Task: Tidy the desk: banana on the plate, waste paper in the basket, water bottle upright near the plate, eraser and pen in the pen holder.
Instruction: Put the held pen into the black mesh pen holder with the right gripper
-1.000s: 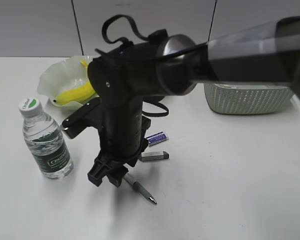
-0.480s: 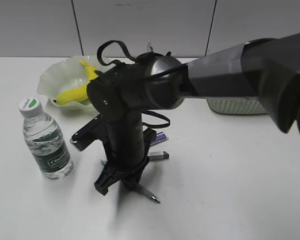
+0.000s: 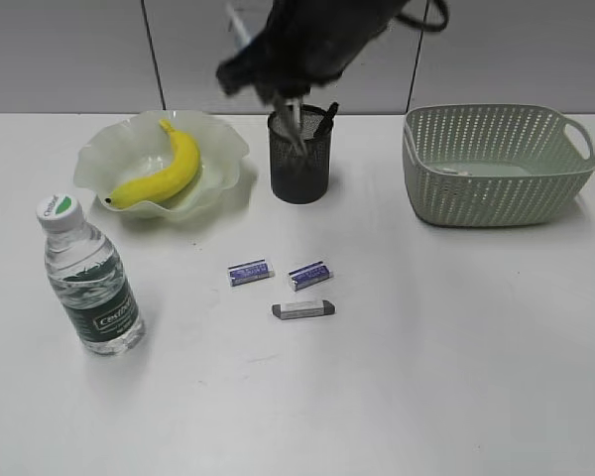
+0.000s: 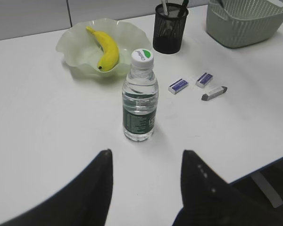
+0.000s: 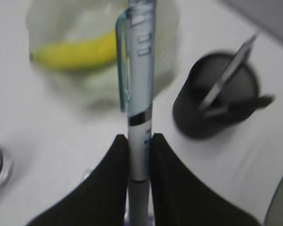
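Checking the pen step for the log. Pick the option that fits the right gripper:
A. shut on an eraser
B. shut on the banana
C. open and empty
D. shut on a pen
D: in the right wrist view the right gripper has its jaws pinched on the pen.

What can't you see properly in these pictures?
- Basket inside: exterior view, its near wall hides the bottom; any paper there is unclear.
- Pen tip: right wrist view, blurred and cut off below the right fingers.
- Pen holder contents: exterior view, the dark arm covers the top.
- Bottle label lettering: left wrist view, too small to read.
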Controlling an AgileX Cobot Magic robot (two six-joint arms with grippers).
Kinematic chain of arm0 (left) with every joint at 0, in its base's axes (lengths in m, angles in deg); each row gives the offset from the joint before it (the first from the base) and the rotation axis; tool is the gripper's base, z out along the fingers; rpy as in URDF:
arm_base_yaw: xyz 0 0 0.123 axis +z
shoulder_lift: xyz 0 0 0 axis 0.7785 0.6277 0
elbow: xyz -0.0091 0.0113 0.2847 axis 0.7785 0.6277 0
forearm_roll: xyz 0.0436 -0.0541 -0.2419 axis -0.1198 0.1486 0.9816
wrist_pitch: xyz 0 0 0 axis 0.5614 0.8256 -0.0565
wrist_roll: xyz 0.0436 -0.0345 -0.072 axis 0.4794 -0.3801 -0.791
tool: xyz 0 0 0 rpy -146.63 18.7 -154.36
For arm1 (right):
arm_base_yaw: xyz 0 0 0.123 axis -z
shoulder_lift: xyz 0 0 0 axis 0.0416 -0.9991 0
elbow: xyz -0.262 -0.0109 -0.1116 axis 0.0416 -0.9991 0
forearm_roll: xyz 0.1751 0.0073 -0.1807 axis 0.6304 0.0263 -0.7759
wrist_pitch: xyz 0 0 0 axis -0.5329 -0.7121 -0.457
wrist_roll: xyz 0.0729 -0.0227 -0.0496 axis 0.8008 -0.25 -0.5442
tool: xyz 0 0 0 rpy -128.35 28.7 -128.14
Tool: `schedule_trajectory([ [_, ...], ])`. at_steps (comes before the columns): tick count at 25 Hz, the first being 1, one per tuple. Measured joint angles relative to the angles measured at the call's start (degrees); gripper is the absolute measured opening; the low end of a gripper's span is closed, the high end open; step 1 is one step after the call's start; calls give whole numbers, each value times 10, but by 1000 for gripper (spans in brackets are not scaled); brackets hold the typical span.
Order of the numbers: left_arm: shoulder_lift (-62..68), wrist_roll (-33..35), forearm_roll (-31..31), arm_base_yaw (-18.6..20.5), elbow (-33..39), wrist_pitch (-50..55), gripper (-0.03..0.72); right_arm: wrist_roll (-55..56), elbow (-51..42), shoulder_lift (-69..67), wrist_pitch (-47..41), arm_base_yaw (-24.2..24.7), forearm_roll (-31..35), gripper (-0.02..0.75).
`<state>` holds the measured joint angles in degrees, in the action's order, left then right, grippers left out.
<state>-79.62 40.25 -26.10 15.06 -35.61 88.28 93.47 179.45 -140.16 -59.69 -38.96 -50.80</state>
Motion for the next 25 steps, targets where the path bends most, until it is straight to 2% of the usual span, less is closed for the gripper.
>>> schedule_trajectory([
  [5,0,0,0,0,0,0,356,2,-21,8,196,60,-7,113],
  [9,0,0,0,0,0,0,355,3,-52,-34,346,87,-7,113],
  [13,0,0,0,0,0,0,354,3,-55,-95,447,100,-11,113],
  [16,0,0,0,0,0,0,353,3,-56,-134,487,103,-11,113],
  [21,0,0,0,0,0,0,353,3,-58,-170,504,106,-11,114],
  [23,0,0,0,0,0,0,353,3,-58,-176,508,108,-11,139],
  [25,0,0,0,0,0,0,353,3,-58,-182,512,109,-11,201],
])
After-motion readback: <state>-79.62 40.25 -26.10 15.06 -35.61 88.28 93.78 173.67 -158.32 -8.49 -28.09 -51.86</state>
